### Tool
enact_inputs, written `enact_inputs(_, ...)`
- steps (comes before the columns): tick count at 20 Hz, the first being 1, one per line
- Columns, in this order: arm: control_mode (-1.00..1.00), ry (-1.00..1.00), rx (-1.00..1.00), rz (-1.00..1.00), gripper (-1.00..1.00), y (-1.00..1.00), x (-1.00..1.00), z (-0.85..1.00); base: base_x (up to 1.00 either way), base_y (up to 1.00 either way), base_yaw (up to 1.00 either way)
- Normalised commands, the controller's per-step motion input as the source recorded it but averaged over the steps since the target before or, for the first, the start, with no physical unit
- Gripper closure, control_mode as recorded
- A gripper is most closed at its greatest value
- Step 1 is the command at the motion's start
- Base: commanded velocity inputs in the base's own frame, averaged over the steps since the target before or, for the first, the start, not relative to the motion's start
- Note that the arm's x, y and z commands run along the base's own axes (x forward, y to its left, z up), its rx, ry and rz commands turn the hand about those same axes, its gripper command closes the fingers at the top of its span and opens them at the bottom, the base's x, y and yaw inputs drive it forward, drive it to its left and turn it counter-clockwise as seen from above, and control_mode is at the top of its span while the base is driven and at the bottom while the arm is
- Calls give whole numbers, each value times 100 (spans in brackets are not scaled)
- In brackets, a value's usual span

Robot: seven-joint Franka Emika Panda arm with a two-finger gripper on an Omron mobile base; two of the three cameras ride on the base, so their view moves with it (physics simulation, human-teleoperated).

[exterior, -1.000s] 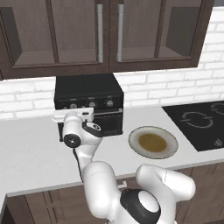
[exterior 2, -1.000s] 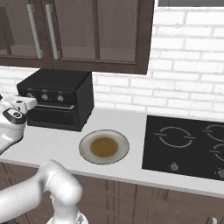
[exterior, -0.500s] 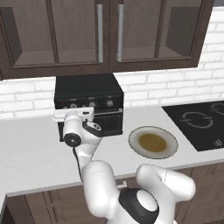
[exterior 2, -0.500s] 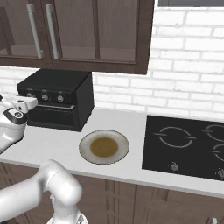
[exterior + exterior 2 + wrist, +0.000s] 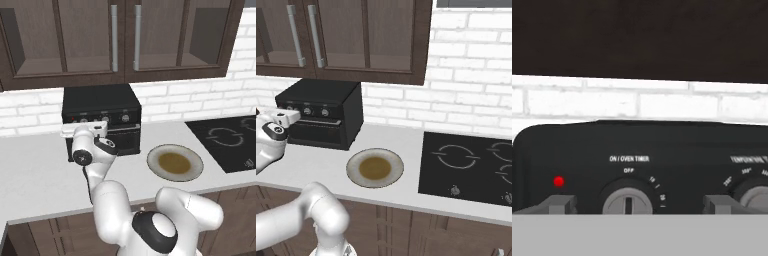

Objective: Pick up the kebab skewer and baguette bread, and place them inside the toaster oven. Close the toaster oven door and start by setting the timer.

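Black and boxy, the oven [image 5: 101, 117] was seen on the grey counter [image 5: 35, 170], against the white brick wall [image 5: 466, 107], under dark cabinets [image 5: 125, 37]; its door [image 5: 318, 131] was shut. The gripper [image 5: 633, 206] was held just in front of the knob panel, with its jaws wide apart and nothing between them; the two fingertips [image 5: 558, 205] were seen on either side of the timer knob [image 5: 628, 202], not touching it. The knob's mark was pointed at OFF; a red light [image 5: 558, 181] was lit to its left. A plate [image 5: 175, 162] was placed right of the oven, beside the cooktop [image 5: 468, 167].
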Motion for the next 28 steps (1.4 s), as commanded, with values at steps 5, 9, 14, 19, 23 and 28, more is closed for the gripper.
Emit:
enact_inputs(5, -100, 0, 0, 0, -100, 0, 13, -3, 0, 0, 0)
enact_inputs(9, -100, 0, 0, 0, -100, 0, 2, -8, 0, 0, 0)
enact_inputs(14, -100, 0, 0, 0, -100, 7, 2, -12, 0, 0, 0)
enact_inputs(19, -100, 0, 0, 0, -100, 8, 14, -2, 0, 0, 0)
enact_inputs(23, -100, 0, 0, 0, -100, 1, 10, -1, 0, 0, 0)
enact_inputs(28, -100, 0, 0, 0, -100, 0, 1, -2, 0, 0, 0)
